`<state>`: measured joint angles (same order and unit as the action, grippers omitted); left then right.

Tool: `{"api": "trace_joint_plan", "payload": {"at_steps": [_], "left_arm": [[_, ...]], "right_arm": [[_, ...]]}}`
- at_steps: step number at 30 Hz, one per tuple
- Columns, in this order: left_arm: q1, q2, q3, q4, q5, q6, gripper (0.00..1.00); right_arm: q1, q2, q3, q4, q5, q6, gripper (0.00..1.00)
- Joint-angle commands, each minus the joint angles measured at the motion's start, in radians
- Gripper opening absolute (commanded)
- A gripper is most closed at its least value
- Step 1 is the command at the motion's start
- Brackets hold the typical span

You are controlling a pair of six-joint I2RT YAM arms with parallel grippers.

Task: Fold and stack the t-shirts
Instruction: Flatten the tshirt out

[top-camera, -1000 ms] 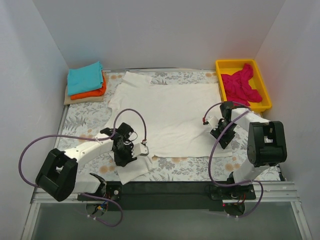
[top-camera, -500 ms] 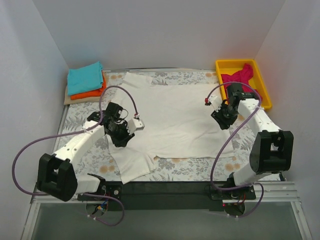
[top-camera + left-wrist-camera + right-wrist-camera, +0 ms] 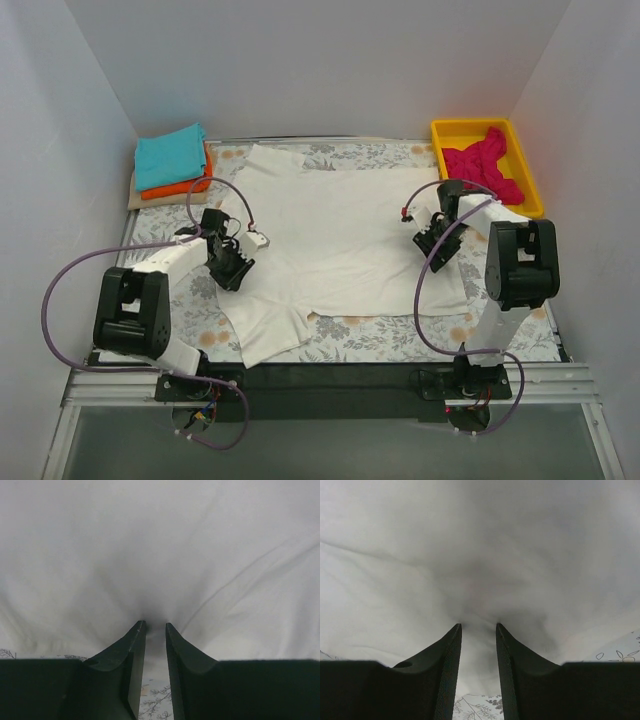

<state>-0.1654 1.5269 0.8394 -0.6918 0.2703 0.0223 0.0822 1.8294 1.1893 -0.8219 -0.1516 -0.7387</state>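
Observation:
A cream-white t-shirt lies spread flat across the floral table cloth, with its near-left sleeve rumpled toward the front edge. My left gripper sits low at the shirt's left edge. In the left wrist view the jaws stand slightly apart over white cloth, and creases fan out from the tips. My right gripper sits at the shirt's right edge. In the right wrist view its jaws stand narrowly apart with white cloth between them. A folded teal t-shirt lies on a folded orange one at the back left. The magenta-pink t-shirt is bunched in a bin.
A yellow bin stands at the back right corner. The folded stack rests on a beige pad. White walls enclose the table on three sides. A black rail with the arm bases runs along the near edge.
My left gripper moved from the near-left sleeve up to the shirt's left edge and lowered onto it. My right gripper swung back, then came down on the right edge.

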Motion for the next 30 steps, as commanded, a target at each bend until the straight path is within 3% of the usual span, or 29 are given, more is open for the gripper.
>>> {"api": "trace_joint_plan", "payload": {"at_steps": [1,7,11,13,16,19,23,25,30], "left_arm": [[0.004,-0.095,-0.071,-0.047,0.017,0.067,0.24],[0.009,-0.117,-0.073,-0.192,0.061,0.103,0.21],[0.027,-0.068,0.061,-0.362,0.145,0.146,0.20],[0.052,-0.030,0.218,-0.370,0.217,0.122,0.21],[0.076,0.103,0.495,-0.322,0.312,0.000,0.27],[0.086,0.273,0.679,-0.174,0.357,-0.128,0.32],[0.086,0.516,1.017,0.050,0.285,-0.388,0.38],[0.087,0.602,1.108,0.109,0.245,-0.435,0.42],[0.087,0.820,1.320,0.258,0.061,-0.550,0.45]], "right_arm": [[0.014,-0.027,-0.098,0.004,0.003,-0.016,0.34],[0.028,-0.149,-0.172,-0.074,-0.058,-0.073,0.33],[0.019,-0.177,-0.009,-0.152,-0.075,-0.082,0.36],[-0.002,-0.154,0.099,-0.157,-0.095,-0.064,0.37],[-0.042,-0.040,0.388,-0.149,-0.121,0.013,0.37],[-0.052,0.138,0.685,-0.132,-0.091,0.080,0.34],[-0.050,0.361,1.002,-0.071,-0.031,0.163,0.32],[-0.047,0.471,1.134,-0.034,-0.008,0.174,0.31],[-0.010,0.525,1.031,0.174,0.090,0.170,0.33]]}}
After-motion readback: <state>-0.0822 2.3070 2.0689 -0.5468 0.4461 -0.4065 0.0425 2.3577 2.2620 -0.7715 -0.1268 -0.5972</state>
